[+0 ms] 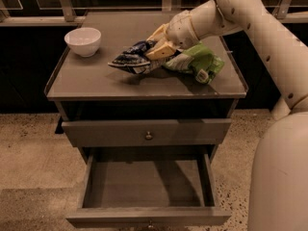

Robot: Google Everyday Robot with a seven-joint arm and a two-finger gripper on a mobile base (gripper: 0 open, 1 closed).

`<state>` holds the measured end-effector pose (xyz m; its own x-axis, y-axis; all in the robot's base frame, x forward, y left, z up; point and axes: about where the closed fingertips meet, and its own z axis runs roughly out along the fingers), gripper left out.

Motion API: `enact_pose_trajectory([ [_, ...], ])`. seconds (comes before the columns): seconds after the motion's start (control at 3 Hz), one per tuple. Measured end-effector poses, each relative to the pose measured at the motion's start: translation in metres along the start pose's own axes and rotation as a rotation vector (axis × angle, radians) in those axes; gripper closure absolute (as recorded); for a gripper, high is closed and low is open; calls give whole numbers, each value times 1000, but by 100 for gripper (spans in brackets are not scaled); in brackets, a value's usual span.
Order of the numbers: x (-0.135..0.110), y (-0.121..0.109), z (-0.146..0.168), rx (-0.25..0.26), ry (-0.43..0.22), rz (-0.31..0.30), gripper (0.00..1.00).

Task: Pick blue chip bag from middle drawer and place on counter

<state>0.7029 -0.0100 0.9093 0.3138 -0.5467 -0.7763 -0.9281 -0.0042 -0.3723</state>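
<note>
The jaws are opening on the right-hand end of the blue chip bag [129, 60], with crumpled foil between the two yellowish fingers [161, 49]. The one gripper [149, 47] sits low over the middle of the counter [96, 83], and the bag's free end trails from it toward the counter's left side. The bag's underside appears to be just above the counter top, though I cannot tell whether any of it touches.

There are two bags on the counter. The second is a bright green bag [197, 64] lying flat on the counter's right half, just under the gripper's wrist and close against the blue one. There is one white bowl [83, 40], upright near the counter's back-left corner and well apart from both bags.

The single pale arm [240, 13] reaches in from above the counter's right back corner, and the robot's rounded body [284, 177] stands off the counter's right front.

Two drawers show under the counter. The upper drawer [110, 131], directly beneath the counter, is nearly shut and carries one small round knob [148, 135] at its centre. The middle drawer [144, 186], the next one down from the counter, is pulled well out toward me, with its bare grey floor in view.
</note>
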Motion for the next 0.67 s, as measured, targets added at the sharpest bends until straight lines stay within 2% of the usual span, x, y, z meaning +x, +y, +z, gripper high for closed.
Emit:
enact_pose_trajectory([
  [0.33,0,0,0,0,0,0,12],
  [0.67,0,0,0,0,0,0,0],
])
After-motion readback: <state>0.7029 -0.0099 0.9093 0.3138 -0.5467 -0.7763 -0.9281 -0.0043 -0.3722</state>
